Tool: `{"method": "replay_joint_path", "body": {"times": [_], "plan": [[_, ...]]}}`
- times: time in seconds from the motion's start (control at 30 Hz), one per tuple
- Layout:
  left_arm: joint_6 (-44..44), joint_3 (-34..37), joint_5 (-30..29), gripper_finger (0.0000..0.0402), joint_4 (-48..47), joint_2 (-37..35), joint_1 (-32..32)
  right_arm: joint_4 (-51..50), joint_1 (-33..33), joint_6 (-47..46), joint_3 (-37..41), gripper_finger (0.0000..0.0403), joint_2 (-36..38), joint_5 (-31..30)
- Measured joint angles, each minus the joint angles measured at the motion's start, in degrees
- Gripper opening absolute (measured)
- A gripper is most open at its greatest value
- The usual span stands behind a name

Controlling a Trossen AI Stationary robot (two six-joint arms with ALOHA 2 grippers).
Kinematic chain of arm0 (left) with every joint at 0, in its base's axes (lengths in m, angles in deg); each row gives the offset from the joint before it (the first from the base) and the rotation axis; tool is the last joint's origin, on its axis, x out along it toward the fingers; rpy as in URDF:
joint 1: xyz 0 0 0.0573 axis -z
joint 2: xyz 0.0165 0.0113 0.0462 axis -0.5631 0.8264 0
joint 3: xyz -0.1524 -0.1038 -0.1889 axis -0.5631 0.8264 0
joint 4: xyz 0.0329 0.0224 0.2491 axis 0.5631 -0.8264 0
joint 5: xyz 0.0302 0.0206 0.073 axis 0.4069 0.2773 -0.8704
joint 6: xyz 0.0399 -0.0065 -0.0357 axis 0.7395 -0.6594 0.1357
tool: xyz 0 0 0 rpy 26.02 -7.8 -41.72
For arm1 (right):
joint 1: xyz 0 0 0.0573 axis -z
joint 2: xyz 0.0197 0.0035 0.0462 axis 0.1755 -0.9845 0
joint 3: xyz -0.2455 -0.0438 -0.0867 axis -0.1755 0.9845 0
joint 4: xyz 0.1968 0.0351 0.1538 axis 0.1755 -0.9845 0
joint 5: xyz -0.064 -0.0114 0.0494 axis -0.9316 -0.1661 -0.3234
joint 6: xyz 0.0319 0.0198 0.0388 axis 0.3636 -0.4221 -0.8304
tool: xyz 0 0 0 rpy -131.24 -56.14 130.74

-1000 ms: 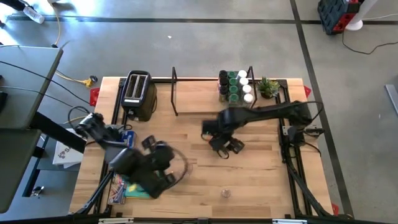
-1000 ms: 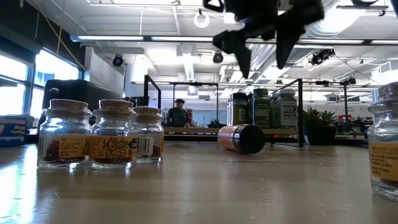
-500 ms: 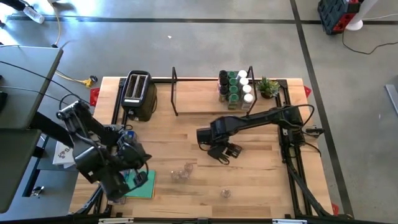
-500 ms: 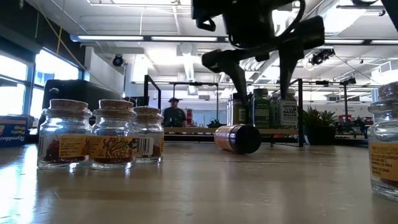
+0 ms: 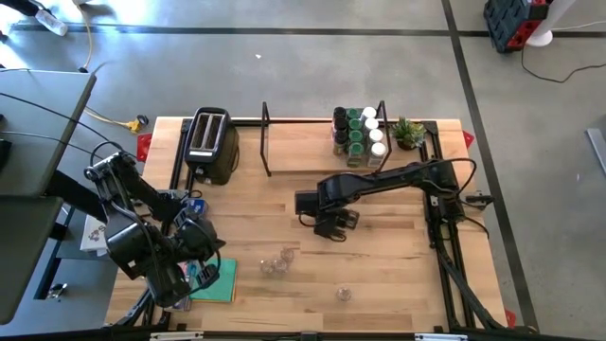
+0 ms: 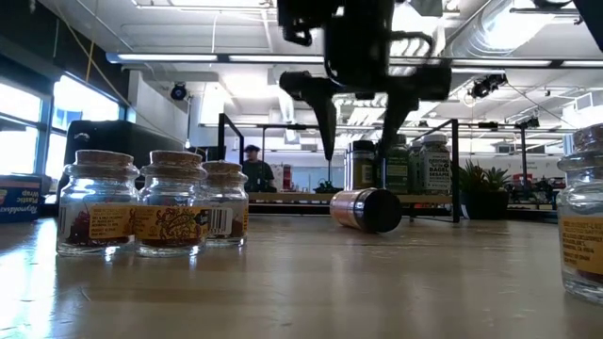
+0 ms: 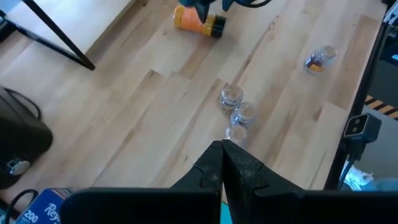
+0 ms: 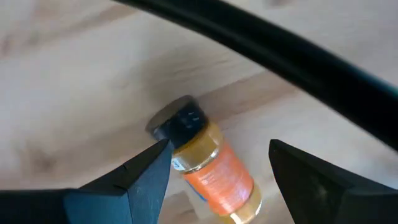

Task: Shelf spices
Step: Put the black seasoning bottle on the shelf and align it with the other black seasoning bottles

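The left arm is sitting folded at the table's (image 5: pixel 284 204) near-left corner, clear of the three cork-topped jars (image 6: pixel 151 202) it covered a second ago; the left gripper (image 7: pixel 222 163) is pointing at them with its fingers pressed together. The right gripper (image 6: pixel 360 127) is hanging lower than a second ago, fingers spread wide, above the orange jar (image 8: pixel 208 168) lying on its side mid-table, not touching it. The shelf (image 5: pixel 322 142) is standing at the far edge beside the toaster (image 5: pixel 210 144), with green- and white-lidded spices (image 5: pixel 360 133) grouped at its right end next to a small plant (image 5: pixel 409 133). Across the room, a person (image 6: pixel 252 169) is standing in the background.
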State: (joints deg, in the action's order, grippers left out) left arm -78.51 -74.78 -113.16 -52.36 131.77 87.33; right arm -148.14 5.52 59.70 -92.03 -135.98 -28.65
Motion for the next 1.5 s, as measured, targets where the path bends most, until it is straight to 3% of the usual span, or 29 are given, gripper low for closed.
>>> {"method": "replay_joint_path", "body": {"times": [0.13, 0.4, 0.67, 1.03, 1.2, 1.37, 1.5], "plan": [[-0.43, 0.00, 1.20, 0.0000, 0.03, 0.02, -0.02, -3.93, 0.89, 12.17, 0.07, 0.0263, -1.96, -0.01], [-0.97, 0.00, 1.17, 0.0000, 0.00, 0.04, -0.59, 0.36, 0.74, 14.56, 0.00, 0.0263, -2.73, 3.75], [-2.74, 0.00, 1.01, 0.0000, 0.09, 0.04, -0.59, 4.57, 0.98, 16.26, 6.99, 0.0263, -4.05, 1.46], [-3.00, -0.02, 1.04, 0.0000, 0.89, 0.04, -0.59, 11.19, 1.20, 10.18, 15.11, 0.0263, -3.38, -1.88], [-3.02, -0.02, 1.24, 0.0000, 1.28, 0.04, -0.59, 12.39, 1.24, 8.72, 15.23, 0.0252, -3.49, -1.21], [-3.04, -0.02, 1.78, 0.0000, 1.42, 0.04, -0.59, 11.49, 1.11, 6.21, 13.79, 0.0197, -3.67, -0.85], [-3.04, -0.02, 2.10, 0.0000, 1.41, 0.04, -0.59, 11.42, 0.81, 0.72, 9.87, 0.0198, -4.31, 0.79]]}}
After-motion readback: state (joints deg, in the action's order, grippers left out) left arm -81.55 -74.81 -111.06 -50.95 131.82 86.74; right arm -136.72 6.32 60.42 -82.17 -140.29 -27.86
